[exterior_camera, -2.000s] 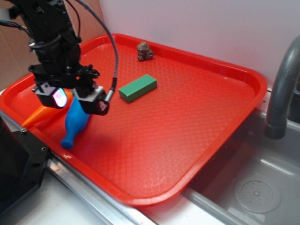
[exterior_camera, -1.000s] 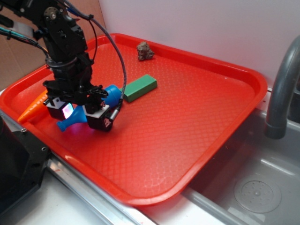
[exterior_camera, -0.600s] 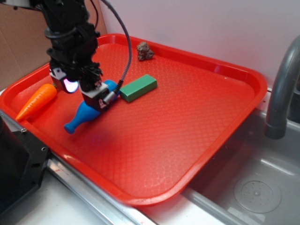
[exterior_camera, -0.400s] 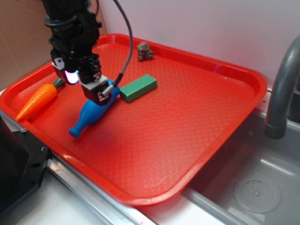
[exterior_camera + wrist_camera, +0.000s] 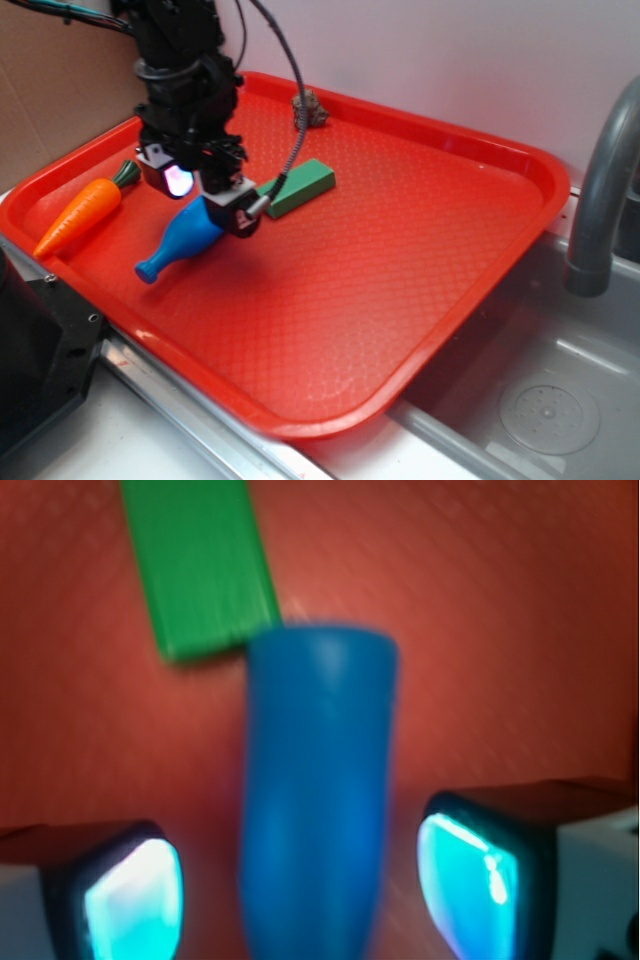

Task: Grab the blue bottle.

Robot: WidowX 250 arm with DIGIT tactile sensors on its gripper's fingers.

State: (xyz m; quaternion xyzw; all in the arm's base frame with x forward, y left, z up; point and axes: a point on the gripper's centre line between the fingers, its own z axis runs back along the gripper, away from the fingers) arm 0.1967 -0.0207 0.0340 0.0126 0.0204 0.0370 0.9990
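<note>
Blue bottle [image 5: 185, 240] smooth, glossy, fat body, narrow flared neck; tool [image 5: 205, 197] spread, pads astride body, gaps visible.

Smooth glossy plastic blue bottle [image 5: 187, 238] lies on a textured plastic tray [image 5: 420, 250].

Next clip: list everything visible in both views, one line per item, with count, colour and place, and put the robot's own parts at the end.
Smooth plastic toy bottle: one, bright blue, lying on the tray's left part, neck toward the near-left rim; between the fingers in the wrist view.
Rectangular block: one, green, on the tray just beyond the bottle's fat end.
Toy carrot: one, orange with green top, by the tray's left rim.
Small lumpy object: one, brown, near the tray's far rim.
Plastic tray: one, red, textured.
Faucet: one, grey, right edge.
Sink basin: one, grey metal, lower right.
Gripper: one, black, open, straddling the bottle, pads glowing cyan.
</note>
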